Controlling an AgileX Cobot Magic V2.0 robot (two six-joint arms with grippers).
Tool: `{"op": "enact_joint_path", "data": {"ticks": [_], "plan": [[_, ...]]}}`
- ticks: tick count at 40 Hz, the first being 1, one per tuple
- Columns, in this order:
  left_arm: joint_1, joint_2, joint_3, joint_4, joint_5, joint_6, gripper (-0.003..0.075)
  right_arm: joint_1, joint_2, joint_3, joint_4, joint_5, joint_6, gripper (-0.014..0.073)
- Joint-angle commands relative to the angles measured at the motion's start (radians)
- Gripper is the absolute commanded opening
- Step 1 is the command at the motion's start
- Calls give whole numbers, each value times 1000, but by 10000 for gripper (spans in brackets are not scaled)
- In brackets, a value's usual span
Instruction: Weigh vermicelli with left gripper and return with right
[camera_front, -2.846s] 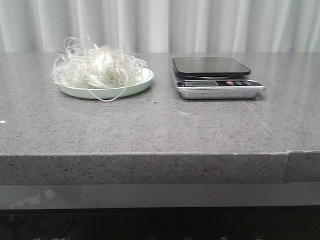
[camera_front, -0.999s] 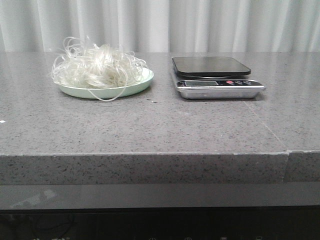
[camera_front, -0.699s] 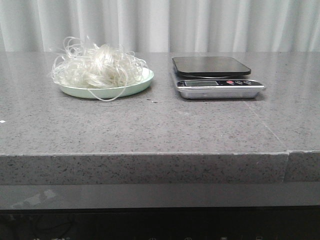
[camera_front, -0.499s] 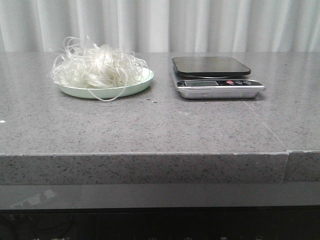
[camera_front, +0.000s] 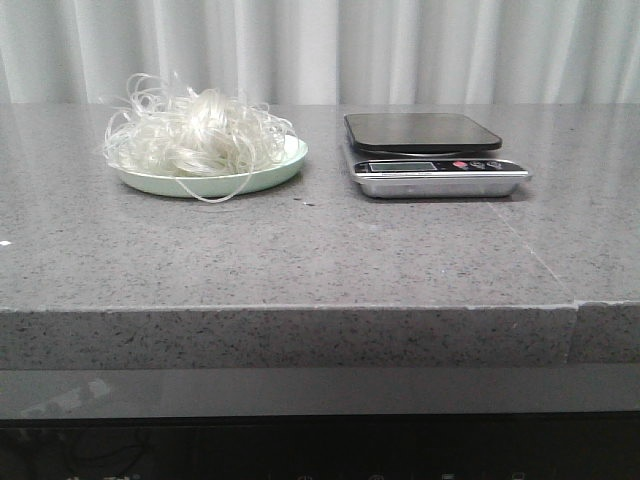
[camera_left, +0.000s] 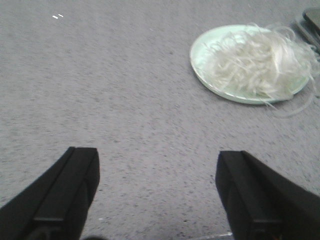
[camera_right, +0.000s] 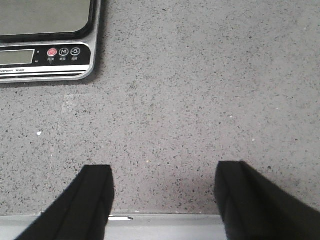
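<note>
The left gripper (camera_left: 157, 192) has its jaws spread wide with nothing between them; its two black fingers (camera_left: 67, 192) hang over bare grey speckled bench (camera_left: 100, 85), and in the left wrist view they are apart from everything on it. The plate and its load lie well beyond the fingertips in that view.

The right gripper (camera_right: 162, 200) is likewise spread and holds nothing. Its fingers (camera_right: 92, 200) sit above the near edge of the bench, where a pale strip runs along the stone. Ahead of them and off to one side, in the right wrist view, is the corner of a kitchen scale (camera_right: 47, 52), with its red button, two white buttons and the end of its display showing.

Neither gripper appears in the front view.

The vermicelli (camera_front: 195, 135) is a loose whitish tangle heaped on a pale green round plate (camera_front: 275, 172). The plate stands toward the back left of the bench, near its far edge. A few stray loops hang over the plate's front rim onto the stone.

The scale, silver with a dark square platform (camera_front: 420, 130), stands to the right of the plate, near it but not touching, about level with it. The platform carries nothing. Pale curtains (camera_front: 320, 50) hang behind the bench.
</note>
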Motion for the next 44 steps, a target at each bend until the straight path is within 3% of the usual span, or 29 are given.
{"op": "enact_joint_path", "data": {"ticks": [1,20,44], "plan": [[-55,71,-60,-26,-79,20,567,3,2,-37,0,-46,-13,549],[-332,505,-287,-24,-239,20,566,3,2,-37,0,-51,-13,549],[-371,957,-582,-19,-282,20,566,3,2,-37,0,-40,-13,549]]}}
